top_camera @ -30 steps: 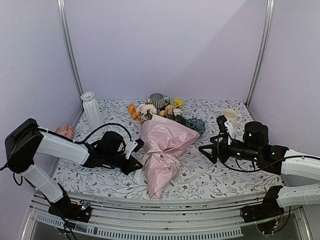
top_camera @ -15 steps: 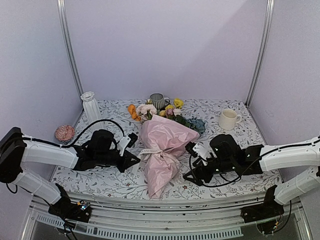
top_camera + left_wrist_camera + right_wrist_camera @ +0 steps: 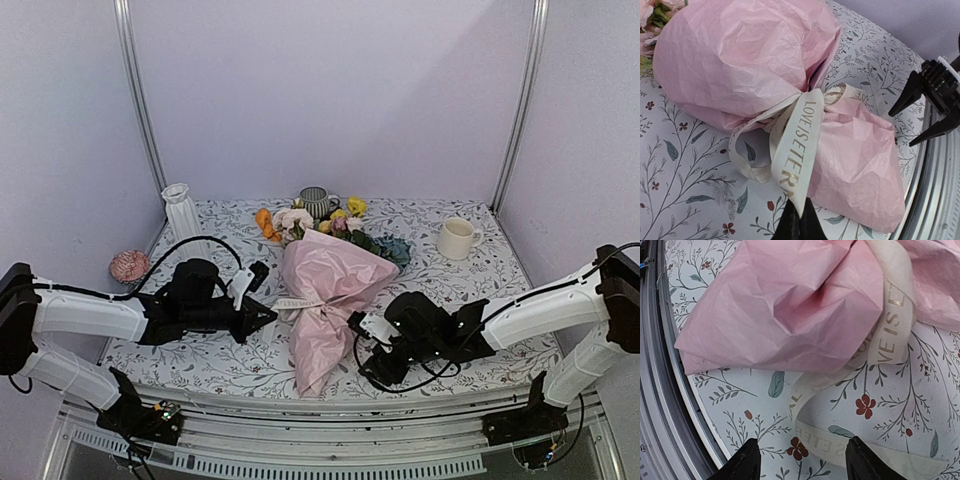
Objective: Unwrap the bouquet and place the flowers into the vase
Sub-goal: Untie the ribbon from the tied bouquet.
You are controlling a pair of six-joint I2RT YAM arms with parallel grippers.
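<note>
Now we have both claws at the bouquet's tied waist, one on each side.
Our left gripper is pinched tight on the tail end of the pale ribbon, which runs straight ahead of its tips to the knot. Our right gripper has its fingers spread, low over the table, with a loose loop of ribbon lying between and just ahead of them. Beyond both claws the bouquet lies on its side, wrapped in pink paper. Farther on, the flowers spill from its open end. The vase stands upright well beyond and left of the left claw, near the back wall.
</note>
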